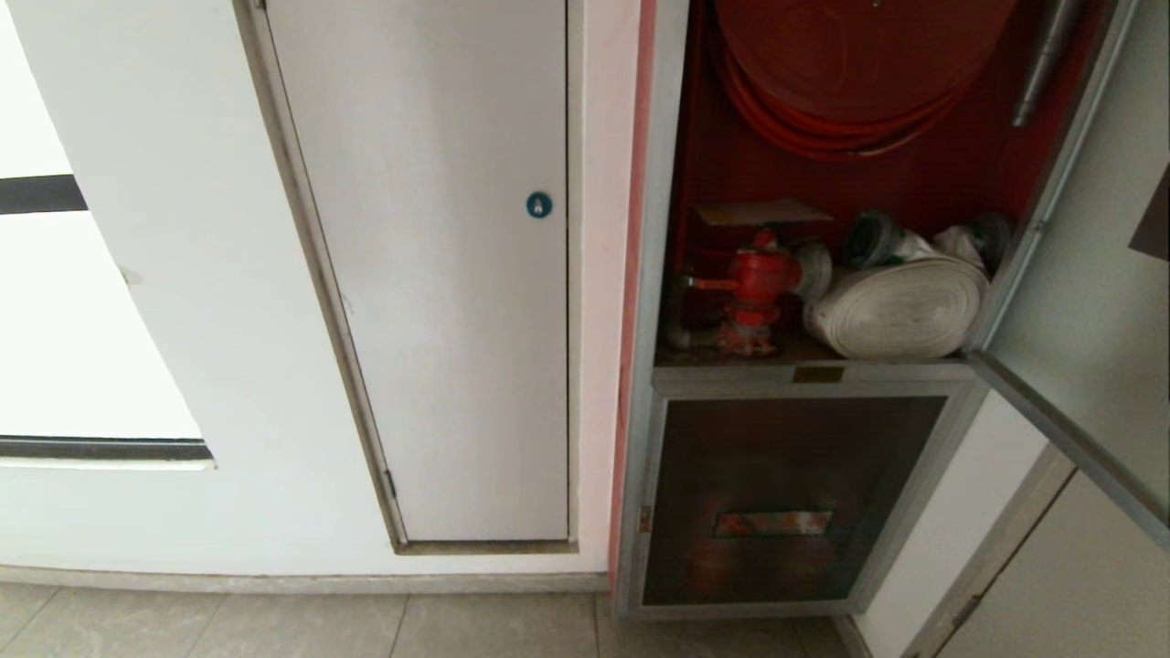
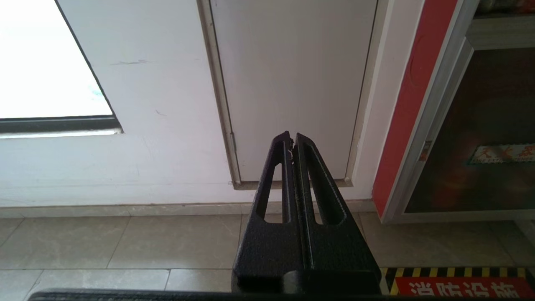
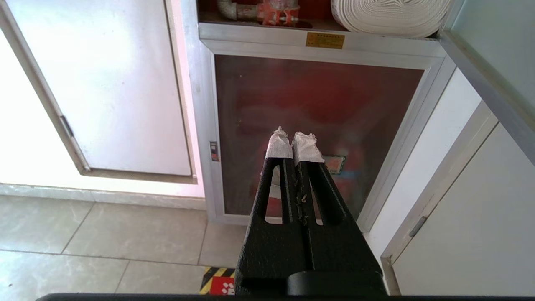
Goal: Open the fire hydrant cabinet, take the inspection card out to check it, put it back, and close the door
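Note:
The fire hydrant cabinet [image 1: 660, 183] stands open, with a red hose reel [image 1: 850, 64], a red valve [image 1: 759, 279] and a rolled white hose [image 1: 900, 306] inside. The inspection card [image 1: 763, 212] lies flat on top of the valve, its orange edge facing out. The door [image 1: 1088, 302] is swung out to the right. Neither arm shows in the head view. My right gripper [image 3: 294, 140], with white-taped tips, is shut and empty, low before the cabinet's lower glass panel [image 3: 313, 125]. My left gripper [image 2: 291, 138] is shut and empty, facing the white closet door.
A white closet door [image 1: 439, 256] with a blue round lock [image 1: 538, 205] is left of the cabinet. The open door's lower edge [image 3: 493, 62] juts out above right of my right gripper. A yellow-black floor marking [image 2: 459, 284] lies on the tiles.

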You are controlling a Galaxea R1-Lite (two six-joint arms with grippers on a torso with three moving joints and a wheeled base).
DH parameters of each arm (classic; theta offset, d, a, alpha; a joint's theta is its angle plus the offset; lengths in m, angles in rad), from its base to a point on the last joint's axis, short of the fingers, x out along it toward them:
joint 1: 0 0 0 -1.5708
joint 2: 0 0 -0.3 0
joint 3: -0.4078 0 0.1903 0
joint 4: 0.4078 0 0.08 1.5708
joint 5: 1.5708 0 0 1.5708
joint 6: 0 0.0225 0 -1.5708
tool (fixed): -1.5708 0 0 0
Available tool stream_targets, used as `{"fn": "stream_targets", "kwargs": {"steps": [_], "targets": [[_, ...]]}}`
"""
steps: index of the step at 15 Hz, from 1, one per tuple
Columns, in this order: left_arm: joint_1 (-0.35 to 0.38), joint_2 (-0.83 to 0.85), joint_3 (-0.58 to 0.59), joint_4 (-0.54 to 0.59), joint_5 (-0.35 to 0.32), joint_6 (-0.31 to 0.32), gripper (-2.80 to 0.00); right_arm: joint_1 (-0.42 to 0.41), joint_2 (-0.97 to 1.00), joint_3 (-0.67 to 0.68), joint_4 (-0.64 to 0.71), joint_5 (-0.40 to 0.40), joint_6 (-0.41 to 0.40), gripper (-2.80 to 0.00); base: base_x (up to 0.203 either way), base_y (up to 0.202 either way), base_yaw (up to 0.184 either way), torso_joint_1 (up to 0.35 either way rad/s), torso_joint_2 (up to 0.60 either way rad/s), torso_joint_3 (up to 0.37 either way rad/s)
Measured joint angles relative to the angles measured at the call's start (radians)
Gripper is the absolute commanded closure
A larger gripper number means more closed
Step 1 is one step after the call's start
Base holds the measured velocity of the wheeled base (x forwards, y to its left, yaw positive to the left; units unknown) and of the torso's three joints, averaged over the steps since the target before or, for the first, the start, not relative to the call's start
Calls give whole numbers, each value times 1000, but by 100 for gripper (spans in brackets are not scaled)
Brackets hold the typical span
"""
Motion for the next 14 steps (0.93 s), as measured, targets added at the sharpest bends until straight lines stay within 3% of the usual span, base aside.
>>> {"fn": "stream_targets", "kwargs": {"steps": [14], "targets": [[0,0,0,0,0,0,0,0,0,0,0,-1,12,0,0,0,0,0,0,0]]}}
